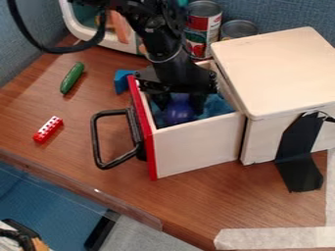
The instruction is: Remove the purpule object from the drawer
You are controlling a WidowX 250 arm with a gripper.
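The black gripper (178,102) hangs down into the open drawer, right at the purple object (179,113). This object is rounded and blue-purple, low in the drawer near its front end, and its upper part is partly hidden by the gripper. Whether the gripper holds it, I cannot tell. The drawer (196,147) is pale wood with a red front edge and a black handle, pulled out to the left of a wooden box (281,68). Blue material (216,105) lies inside around the purple object.
Left of the drawer are a green cucumber (72,77), a red brick (48,130) and a blue block (122,81). Two cans, one of them (203,24) red-labelled, and a white toy appliance (82,22) stand behind. Black tape (299,157) hangs off the box's front.
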